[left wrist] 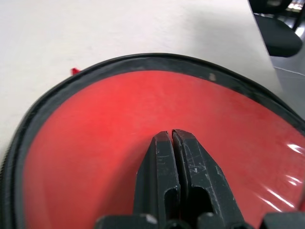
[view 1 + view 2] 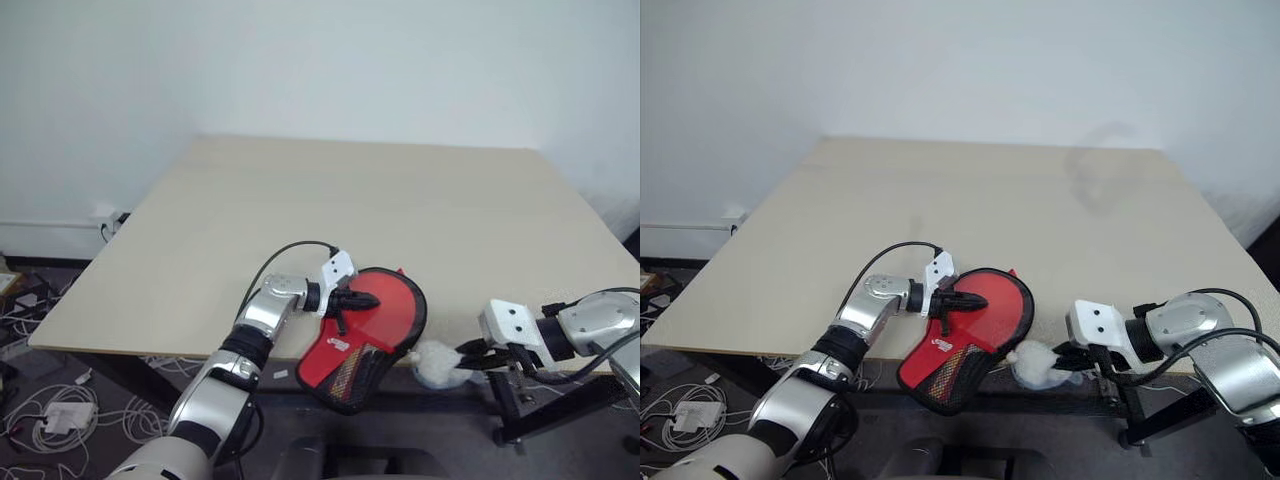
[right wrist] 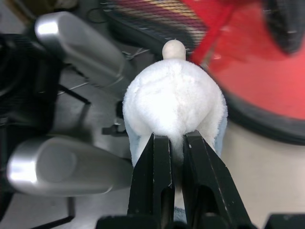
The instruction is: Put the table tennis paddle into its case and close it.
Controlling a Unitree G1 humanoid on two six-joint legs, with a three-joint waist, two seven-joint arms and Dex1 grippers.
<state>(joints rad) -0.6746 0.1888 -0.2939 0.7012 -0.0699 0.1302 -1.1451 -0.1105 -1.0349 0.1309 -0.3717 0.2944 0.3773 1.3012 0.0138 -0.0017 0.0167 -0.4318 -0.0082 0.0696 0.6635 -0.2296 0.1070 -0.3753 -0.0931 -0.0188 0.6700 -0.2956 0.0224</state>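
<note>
A red, paddle-shaped case (image 2: 365,335) with a black zipper border lies at the near edge of a pale beige table (image 2: 400,200), toward the middle of that edge, its narrow handle end hanging out past the edge. The round part is smooth glossy red; the handle end shows a dark mesh panel with a yellowish-brown shape behind it and a small white mark. Whether the table tennis paddle itself sits inside cannot be told; the red surface seen could be the case's cover or the paddle's face, and the mesh only hints at a handle. A small red tab sticks out at the far side of the round part. The left gripper (image 1: 170,136) rests on top of the round red area, its black jaws pressed together with nothing between them. Just off the near edge, to the right of the case, the right gripper (image 3: 177,140) has its jaws pinched nearly together on a small fluffy white soft lump (image 3: 174,102), which touches or nearly touches the case's rim. A pale bead-like knob shows beyond the lump; what it belongs to is unclear.
</note>
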